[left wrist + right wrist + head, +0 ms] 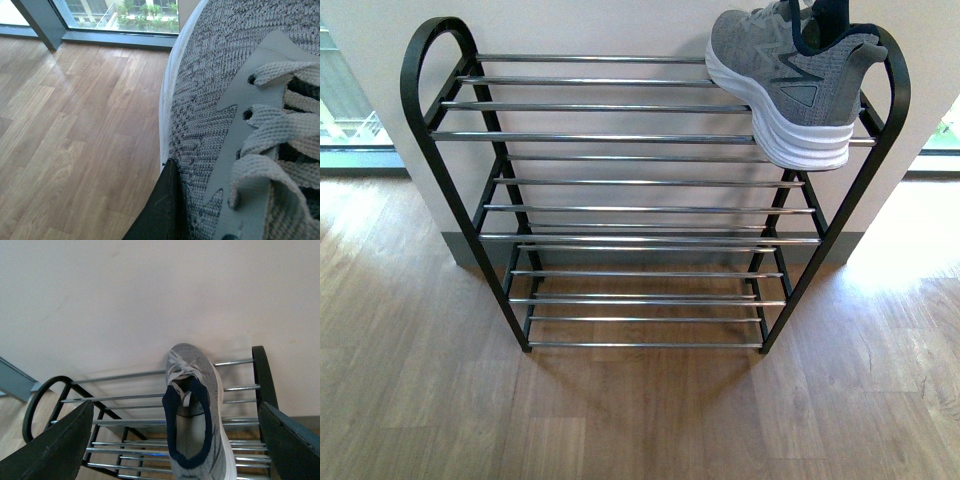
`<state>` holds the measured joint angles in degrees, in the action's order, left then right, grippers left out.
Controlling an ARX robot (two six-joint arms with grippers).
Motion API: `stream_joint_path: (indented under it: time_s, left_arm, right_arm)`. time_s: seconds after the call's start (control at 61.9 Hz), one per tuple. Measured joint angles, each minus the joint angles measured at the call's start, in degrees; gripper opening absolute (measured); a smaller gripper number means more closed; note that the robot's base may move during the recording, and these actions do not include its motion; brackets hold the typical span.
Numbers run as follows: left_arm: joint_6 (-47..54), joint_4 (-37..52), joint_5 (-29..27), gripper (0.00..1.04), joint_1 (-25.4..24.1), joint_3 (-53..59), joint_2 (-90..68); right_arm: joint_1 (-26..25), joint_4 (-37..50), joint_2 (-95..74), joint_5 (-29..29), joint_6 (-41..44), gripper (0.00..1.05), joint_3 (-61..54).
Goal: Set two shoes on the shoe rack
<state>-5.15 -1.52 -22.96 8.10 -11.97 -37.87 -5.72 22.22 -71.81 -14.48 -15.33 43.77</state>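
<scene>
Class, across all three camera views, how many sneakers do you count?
2. One sneaker sits on the shoe rack's top shelf, at its right end. The second sneaker fills the left wrist view, a dark finger against its side; that one is outside the front view.

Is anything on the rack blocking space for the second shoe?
Nothing visible does. The placed shoe sits at the right end of the shoe rack, on its top shelf; the rods left of it are bare.

front: before and above shoe rack (600, 137), angled down, mid-range | right wrist: nearer, above rack front, facing wall (150, 300); shares top shelf (125, 399) and shelved shoe (190, 352) with front | left wrist: close against second shoe (210, 75), facing floor (75, 125)
</scene>
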Motion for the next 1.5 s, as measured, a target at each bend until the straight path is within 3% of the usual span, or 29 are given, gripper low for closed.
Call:
stream_joint_path:
  time_s: [0.275,0.404,0.582,0.97,1.115,1.196,1.503]
  left_arm:
    - [0.0,0.0,0.0,0.03,0.0,0.0,0.0]
    - [0.0,0.0,0.0,0.03,0.0,0.0,0.0]
    - [0.0,0.0,-0.2,0.03,0.0,0.0,0.0]
    - [0.0,0.0,0.0,0.03,0.0,0.0,0.0]
    - [0.0,0.0,0.0,0.03,0.0,0.0,0.0]
    - [0.0,0.0,0.0,0.03,0.0,0.0,0.0]
    - [0.0,0.0,0.0,0.03,0.0,0.0,0.0]
  right_arm:
    - [-10.4,8.5,14.4,-3.4,2.9,0.95,-16.0]
    - [-11.3,9.2,14.9,-3.5,3.1,0.95,-17.2]
    - [-7.9,8.5,20.3,1.4,12.3,0.65,-23.1]
    - [-1.5,8.6,31.2,7.6,15.1,0.01,-34.3]
    - [0.1,7.3,34.8,9.1,15.0,0.02,-36.6]
    - [3.7,6.0,37.2,13.8,15.0,0.02,-37.9]
    - [5.5,1.7,44.3,14.5,15.0,0.02,-40.5]
